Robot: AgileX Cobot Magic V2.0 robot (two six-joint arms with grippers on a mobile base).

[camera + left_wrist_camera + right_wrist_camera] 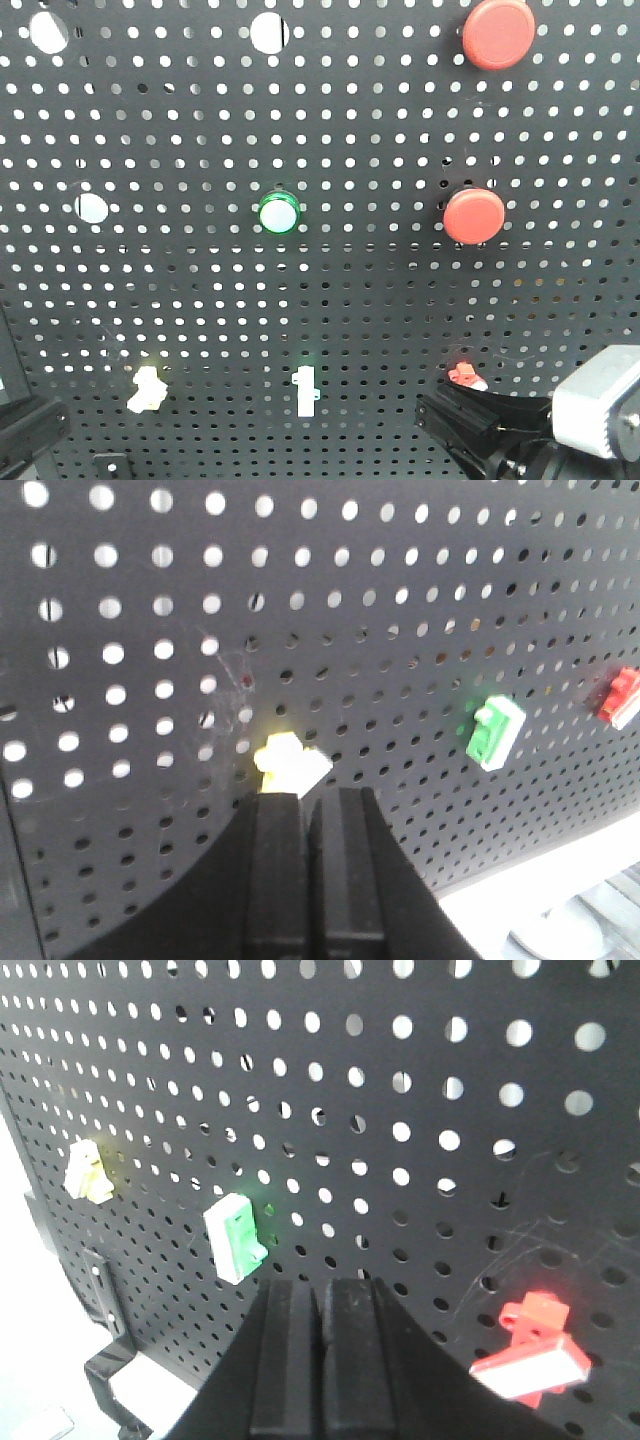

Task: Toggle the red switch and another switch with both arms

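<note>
Low on the pegboard (pixel 200 330), red switch (pixel 465 376) tilts.

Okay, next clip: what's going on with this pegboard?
Two arms face a black pegboard of buttons and small switches. The left pincer, jaws together, sits just below the yellow switch. The right pincer, also closed, is beside the red switch, not clearly touching it. The green-lit switch between them is left alone.
</note>
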